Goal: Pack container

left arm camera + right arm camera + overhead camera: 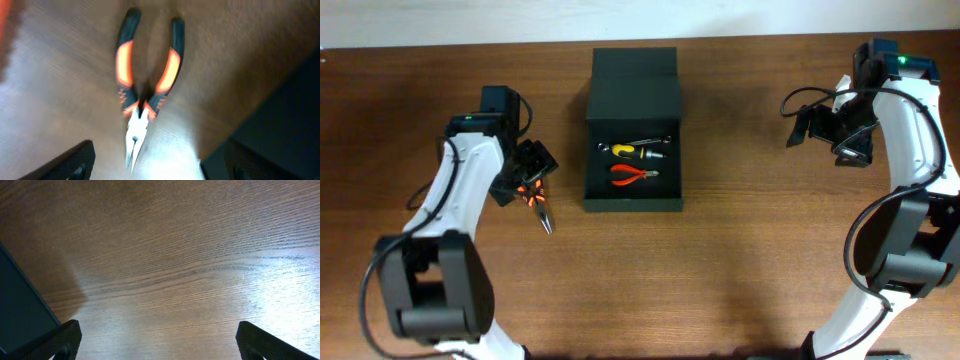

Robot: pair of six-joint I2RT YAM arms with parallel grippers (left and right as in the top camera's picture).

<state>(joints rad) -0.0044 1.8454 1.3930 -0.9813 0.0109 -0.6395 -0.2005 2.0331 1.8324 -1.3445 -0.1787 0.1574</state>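
The brown wooden surface [740,250] carries the dark container [632,203] at its middle rear, with the lid [634,75] folded back. The left tool [155,167] hangs with its fingers spread wide over orange-and-black pliers [140,107], which lie flat on the surface just left of the container. The right tool [157,342] hangs over bare wood to the container's right, its fingers spread and empty. Inside the container lie red-handled pliers [633,176] and a yellow-handled tool [645,153].

A brown wooden table [740,270] with fine grain fills nearly the whole overhead frame. A pale strip [470,20] runs along the top edge. Bright glare [280,280] whitens the wood at right in the right wrist view.
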